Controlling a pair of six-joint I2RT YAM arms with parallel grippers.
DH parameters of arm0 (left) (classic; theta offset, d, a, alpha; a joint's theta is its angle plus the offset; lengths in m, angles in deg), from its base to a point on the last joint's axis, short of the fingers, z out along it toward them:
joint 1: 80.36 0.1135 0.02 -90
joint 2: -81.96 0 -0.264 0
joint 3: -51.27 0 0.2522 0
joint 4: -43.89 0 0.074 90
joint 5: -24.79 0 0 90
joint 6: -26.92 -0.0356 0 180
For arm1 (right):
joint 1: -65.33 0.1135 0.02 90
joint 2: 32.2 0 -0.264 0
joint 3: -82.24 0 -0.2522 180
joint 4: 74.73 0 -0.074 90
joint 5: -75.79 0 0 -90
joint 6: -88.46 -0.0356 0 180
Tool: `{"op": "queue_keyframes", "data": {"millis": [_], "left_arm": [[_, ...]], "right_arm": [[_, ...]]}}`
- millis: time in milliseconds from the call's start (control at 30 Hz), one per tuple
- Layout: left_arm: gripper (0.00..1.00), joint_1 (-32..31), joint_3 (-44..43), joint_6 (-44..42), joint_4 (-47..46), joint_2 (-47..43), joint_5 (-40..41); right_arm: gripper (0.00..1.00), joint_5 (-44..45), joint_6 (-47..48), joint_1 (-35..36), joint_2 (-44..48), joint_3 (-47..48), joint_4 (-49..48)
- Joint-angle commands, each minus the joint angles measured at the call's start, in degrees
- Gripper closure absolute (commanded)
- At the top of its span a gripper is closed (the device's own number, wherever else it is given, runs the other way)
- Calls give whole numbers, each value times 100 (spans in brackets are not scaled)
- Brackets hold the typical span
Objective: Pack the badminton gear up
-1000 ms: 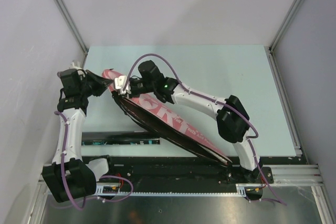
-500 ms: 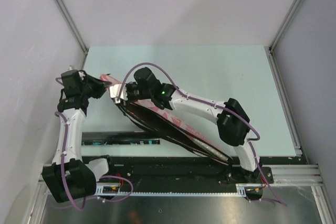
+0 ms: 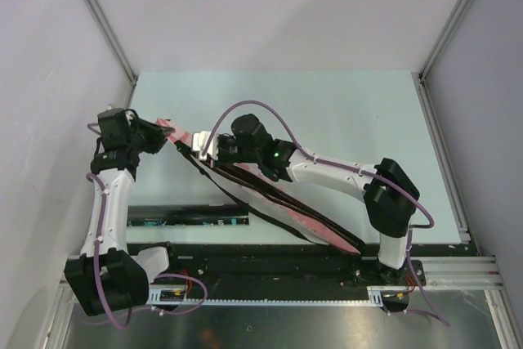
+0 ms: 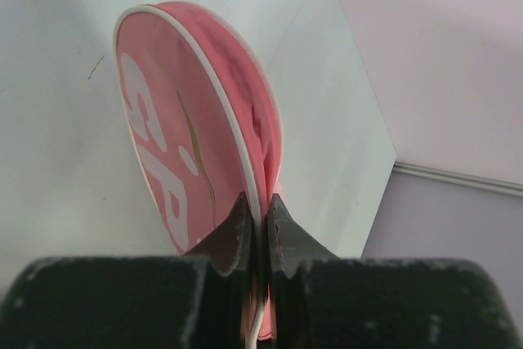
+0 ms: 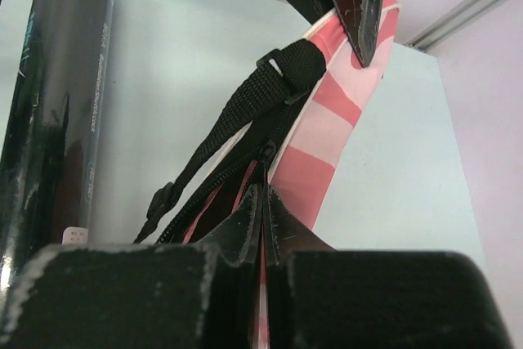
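We see a pale green worktop (image 3: 343,120). A pink bag (image 4: 188,136) with white lettering stands on edge, slanting from near the left edge toward the near edge. A long black tube (image 3: 188,217) lies along the near edge, at its left end. The left gripper (image 4: 257,202) is clamped on the bag's white-piped rim. The right gripper (image 5: 263,194) is pinched together on its zipper seam.

Left tool (image 4: 255,202), right tool (image 5: 263,195): both closed

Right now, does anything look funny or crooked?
Yes. The pink bag is tipped on its edge, pinched by the left gripper and right gripper, its black strap dangling loose. The black tube lies outside it.
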Motion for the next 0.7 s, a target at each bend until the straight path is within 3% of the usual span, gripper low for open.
{"op": "queue_keyframes", "data": {"millis": [0, 167, 300, 500, 667], "left_arm": [[100, 126, -373, 278, -783, -267, 466], [100, 249, -303, 383, -791, -408, 1001], [100, 293, -443, 182, -783, -259, 1564], [100, 504, -522, 182, -791, 66, 2127], [100, 793, -741, 208, -835, 435, 2093]], "right_arm": [[100, 260, -482, 32, 337, -304, -63], [100, 1025, -604, 76, 715, -699, -1], [100, 2121, -781, 94, 1163, -1130, 139], [100, 3466, -1193, 15, 2165, -2324, 17], [100, 4286, -1457, -3, 3087, -3388, 104]]}}
